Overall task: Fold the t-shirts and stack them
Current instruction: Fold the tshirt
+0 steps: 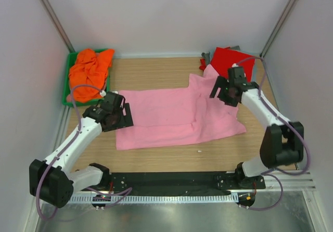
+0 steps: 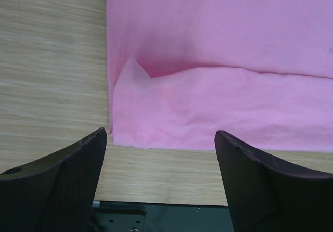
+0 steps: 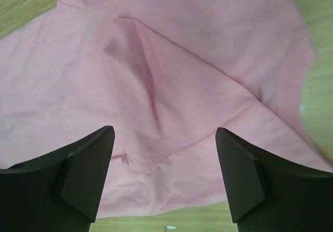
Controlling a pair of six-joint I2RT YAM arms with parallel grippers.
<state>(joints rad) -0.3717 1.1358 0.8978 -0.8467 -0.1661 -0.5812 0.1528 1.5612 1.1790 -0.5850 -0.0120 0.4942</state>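
Note:
A light pink t-shirt (image 1: 171, 115) lies spread on the wooden table, partly folded, with a wrinkled raised part at its right. A bright orange t-shirt (image 1: 89, 72) lies bunched in a green bin at the back left. A red t-shirt (image 1: 229, 60) lies at the back right. My left gripper (image 1: 115, 112) is open and empty above the pink shirt's left edge (image 2: 156, 112). My right gripper (image 1: 227, 89) is open and empty above the shirt's right part (image 3: 171, 102).
The green bin (image 1: 68, 81) stands against the left wall. A grey item (image 1: 206, 55) peeks out beside the red shirt. White walls close in the table on three sides. A black base rail (image 1: 171, 181) runs along the near edge.

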